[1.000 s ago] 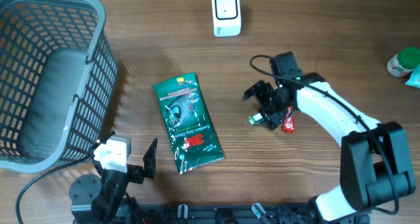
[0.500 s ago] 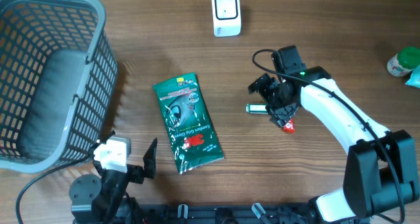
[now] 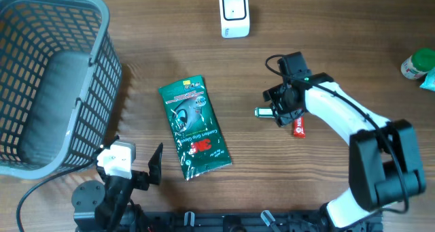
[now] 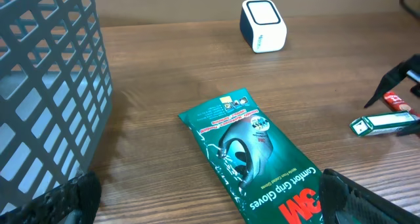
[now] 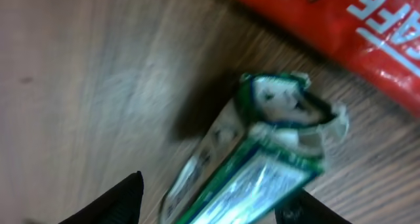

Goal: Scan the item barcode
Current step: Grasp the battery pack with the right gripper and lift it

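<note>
Small green-and-white carton (image 3: 263, 112) lies flat, one end torn open — at five o'clock from the white scanner (image 3: 234, 14).

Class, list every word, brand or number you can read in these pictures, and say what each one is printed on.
"Comfort Grip Gloves": on the green packet, left wrist view.
"3M": lower down on the same packet.
"AFE": white letters, cut off at the frame edge, on the red wrapper; the reading is not certain.
small green and white box: print too blurred to read.
bottle: label too small to read.
</note>
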Robot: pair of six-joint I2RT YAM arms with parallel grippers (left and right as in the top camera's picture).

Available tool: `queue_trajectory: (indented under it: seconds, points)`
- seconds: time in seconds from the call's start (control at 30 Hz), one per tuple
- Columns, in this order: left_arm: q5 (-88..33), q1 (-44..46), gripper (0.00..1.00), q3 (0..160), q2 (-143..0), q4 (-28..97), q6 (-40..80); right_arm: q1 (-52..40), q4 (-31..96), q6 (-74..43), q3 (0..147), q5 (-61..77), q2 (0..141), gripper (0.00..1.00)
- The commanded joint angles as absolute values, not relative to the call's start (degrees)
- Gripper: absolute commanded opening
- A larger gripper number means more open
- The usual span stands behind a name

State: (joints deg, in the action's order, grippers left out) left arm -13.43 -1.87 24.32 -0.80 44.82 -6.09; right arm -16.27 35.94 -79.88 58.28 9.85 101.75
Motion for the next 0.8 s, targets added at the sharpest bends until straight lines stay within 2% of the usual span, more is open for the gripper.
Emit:
queue_trajectory:
  seconds: [0.0,0.2,0.27,0.37,0.5,0.6,0.7,0.77]
  points:
    - [-14.1,-1.6,1.0,23.9,-0.4,44.7,-5.5,-16.2,36.0,-77.8,57.6,10.3,104.2,0.57]
    - [-14.1,-1.6,1.0,23.9,-0.4,44.7,-5.5,-16.2,35.5,-66.8,57.6,12.0,104.4,0.28]
    - [-14.1,-1.6,1.0,23.9,-0.4,44.7,-5.5,-16.2,33.6,-61.1,57.6,15.4,104.4,0.25]
    - [-14.1,-1.6,1.0,23.9,-0.4,44.7,-5.5,-16.1,28.7,-50.4,57.8,24.6,104.4,0.12]
    - [-14.1,-1.6,1.0,23.9,-0.4,44.7,-5.5,-16.1,17.3,-34.1,57.8,48.9,104.4,0.11]
    - [-14.1,-1.6,1.0,23.9,-0.4,44.7,-5.5,-16.1,9.8,-21.9,57.8,61.5,104.4,0.1]
    - [-14.1,-1.6,1.0,23.9,-0.4,44.7,-5.5,-16.3,5.3,-17.4,57.8,60.9,104.4,0.1]
    - [-14.1,-1.6,1.0,23.9,-0.4,44.7,-5.5,-16.8,2.4,-11.7,57.8,60.9,104.4,0.06]
